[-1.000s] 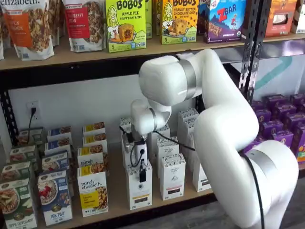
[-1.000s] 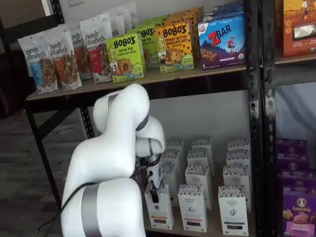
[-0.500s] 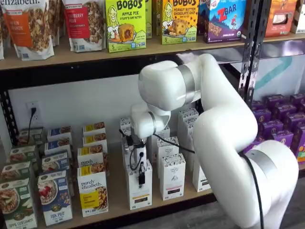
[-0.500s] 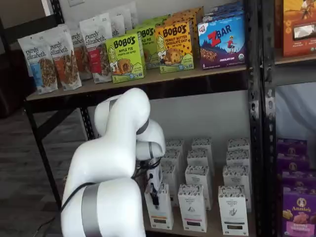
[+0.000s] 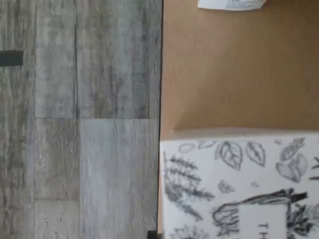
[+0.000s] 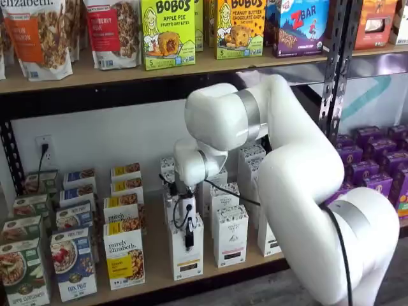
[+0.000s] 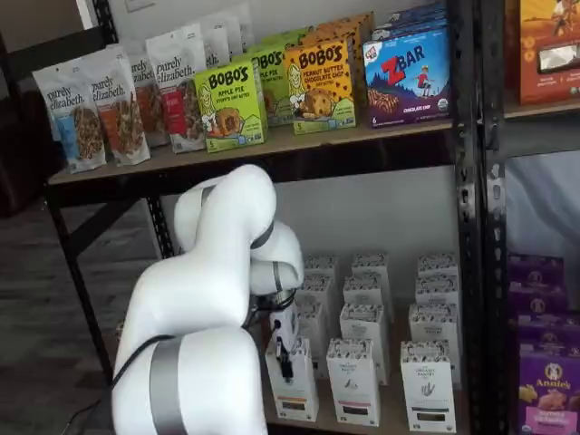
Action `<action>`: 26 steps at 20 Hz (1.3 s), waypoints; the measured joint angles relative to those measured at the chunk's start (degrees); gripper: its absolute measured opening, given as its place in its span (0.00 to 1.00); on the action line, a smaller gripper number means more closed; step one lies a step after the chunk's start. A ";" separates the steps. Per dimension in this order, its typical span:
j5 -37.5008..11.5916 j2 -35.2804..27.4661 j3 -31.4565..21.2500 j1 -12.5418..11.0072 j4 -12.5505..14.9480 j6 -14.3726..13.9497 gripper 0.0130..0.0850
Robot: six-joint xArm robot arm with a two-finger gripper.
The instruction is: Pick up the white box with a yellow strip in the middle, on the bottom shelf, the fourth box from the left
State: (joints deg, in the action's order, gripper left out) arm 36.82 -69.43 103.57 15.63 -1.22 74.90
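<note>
On the upper shelf I read "BOBO'S APPLE PIE" on the green box (image 6: pixel 167 33) and "BOBO'S PEANUT BUTTER CHOCOLATE CHIP" on the yellow box (image 6: pixel 240 27). I make out "ZBAR" on the blue box (image 7: pixel 408 76), "purely elizabeth" on the granola bags (image 7: pixel 74 118) and on the front yellow-panel box (image 6: pixel 123 255), and "Annie's" on a purple box (image 7: pixel 549 391).

The white box (image 6: pixel 186 252) is showing a grey-patterned top band and a dark strip low on its front; from the wrist view its top (image 5: pixel 239 184) is wearing black leaf drawings on white. The bottom shelf (image 5: pixel 239 69) is showing tan, the floor (image 5: pixel 79 119) streaky grey. The arm (image 6: pixel 299 185) is gleaming white with grey bands.
</note>
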 joint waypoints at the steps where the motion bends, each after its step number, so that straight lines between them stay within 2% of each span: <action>1: -0.03 -0.04 0.02 0.01 -0.05 0.03 0.72; 5: -0.23 -0.08 -0.03 0.03 0.03 -0.05 0.72; 6: -0.22 -0.09 -0.03 0.04 0.02 -0.05 0.67; 9: -0.20 -0.01 -0.16 0.09 -0.05 -0.04 0.61; 11: -0.11 0.21 -0.39 0.11 -0.08 -0.04 0.50; 15: -1.54 1.10 -1.96 0.16 0.51 -0.55 0.50; 20: -2.17 3.14 -4.99 0.49 2.48 -2.53 0.50; 26: -5.02 7.84 -13.17 1.61 5.37 -6.15 0.50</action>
State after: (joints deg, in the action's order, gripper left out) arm 31.80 -61.60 90.40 17.24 4.15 68.76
